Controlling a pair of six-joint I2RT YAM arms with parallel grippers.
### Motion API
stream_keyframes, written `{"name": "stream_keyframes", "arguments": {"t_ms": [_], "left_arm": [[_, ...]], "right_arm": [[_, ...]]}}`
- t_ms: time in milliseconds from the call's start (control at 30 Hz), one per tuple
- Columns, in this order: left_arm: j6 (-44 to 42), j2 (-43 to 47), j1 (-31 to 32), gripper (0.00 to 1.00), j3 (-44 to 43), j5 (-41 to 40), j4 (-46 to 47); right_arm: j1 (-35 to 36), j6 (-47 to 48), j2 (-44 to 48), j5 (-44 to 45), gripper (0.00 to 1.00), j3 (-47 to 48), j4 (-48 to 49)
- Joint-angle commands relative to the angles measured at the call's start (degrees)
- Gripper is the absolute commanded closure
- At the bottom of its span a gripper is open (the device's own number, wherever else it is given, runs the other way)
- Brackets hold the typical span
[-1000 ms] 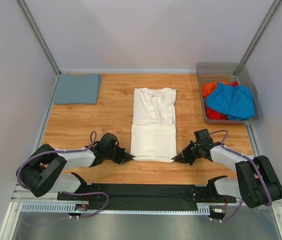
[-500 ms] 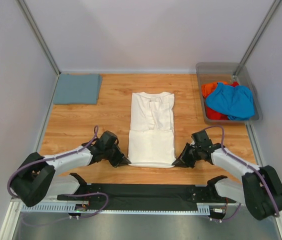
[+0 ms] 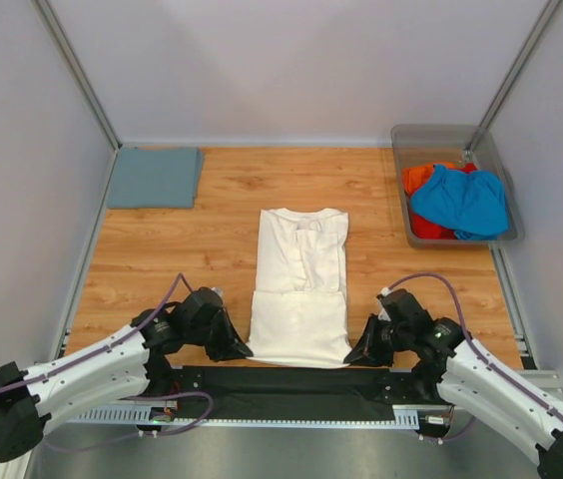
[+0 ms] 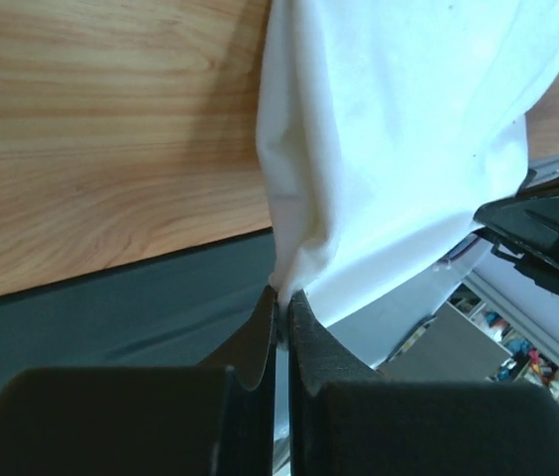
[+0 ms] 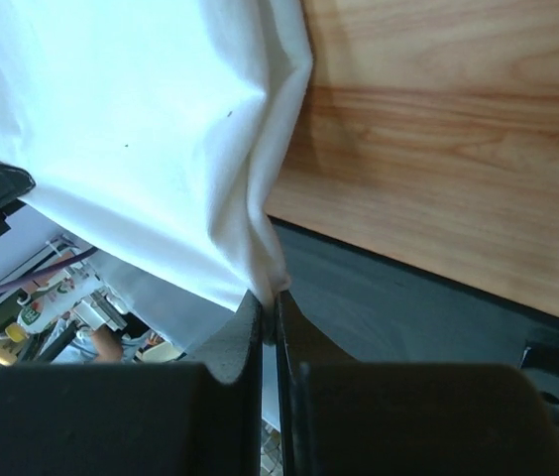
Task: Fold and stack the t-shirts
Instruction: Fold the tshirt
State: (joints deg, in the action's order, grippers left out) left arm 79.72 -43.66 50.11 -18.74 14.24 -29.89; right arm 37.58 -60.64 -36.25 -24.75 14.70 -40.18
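Note:
A cream-white t-shirt (image 3: 299,274) lies lengthwise in the middle of the wooden table, sleeves folded in, collar at the far end. Its near edge reaches the table's front edge beside the black strip. My left gripper (image 3: 246,351) is shut on the shirt's near left corner (image 4: 289,268). My right gripper (image 3: 351,357) is shut on the near right corner (image 5: 265,260). A folded grey-blue t-shirt (image 3: 154,177) lies at the far left. Bright blue (image 3: 461,202) and orange-red (image 3: 419,179) t-shirts sit bunched in the bin.
A clear grey plastic bin (image 3: 407,135) stands at the far right of the table. A black strip (image 3: 281,379) runs along the near edge between the arm bases. Grey walls close in the left, back and right sides.
Both grippers have drawn back toward the near edge, dragging the cream-white shirt with them. The left jaws closed onto its corner within the last second.

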Motion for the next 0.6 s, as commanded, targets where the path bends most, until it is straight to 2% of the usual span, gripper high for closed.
{"name": "stream_keyframes", "arguments": {"t_ms": [0,133,200,233,267,467,500,567], "left_arm": [[-0.9,3.6,0.0,1.00,-1.5,-3.4,-11.6],[-4.0,3.8,0.0,1.00,-9.5,-7.5,-17.8],[-6.5,0.6,-0.3,1.00,-17.1,-9.7,-19.7],[-9.4,-3.1,-2.4,1.00,-21.7,-10.1,-20.7],[-10.8,-5.3,-3.9,1.00,-23.6,-9.2,-20.7],[-23.0,-21.7,-15.9,1.00,-36.4,-1.0,-17.3],[-24.2,-23.8,-19.0,1.00,-38.0,1.0,-16.3],[-27.1,-29.5,-21.4,1.00,-43.3,3.0,-15.0]], "right_arm": [[1.8,-0.6,2.8,5.6,1.00,2.3,-12.1],[1.9,1.0,1.6,5.2,1.00,9.8,-16.3],[1.2,2.6,-0.3,6.0,1.00,13.6,-17.1],[-0.8,5.3,-4.1,6.0,1.00,18.1,-18.6],[-0.8,5.4,-6.1,5.9,1.00,20.2,-19.1],[-12.7,17.7,-22.5,1.5,1.00,35.0,-19.3],[-15.0,19.8,-26.8,1.1,1.00,36.9,-18.8],[-17.7,21.3,-33.8,-0.2,1.00,43.3,-18.7]]}}
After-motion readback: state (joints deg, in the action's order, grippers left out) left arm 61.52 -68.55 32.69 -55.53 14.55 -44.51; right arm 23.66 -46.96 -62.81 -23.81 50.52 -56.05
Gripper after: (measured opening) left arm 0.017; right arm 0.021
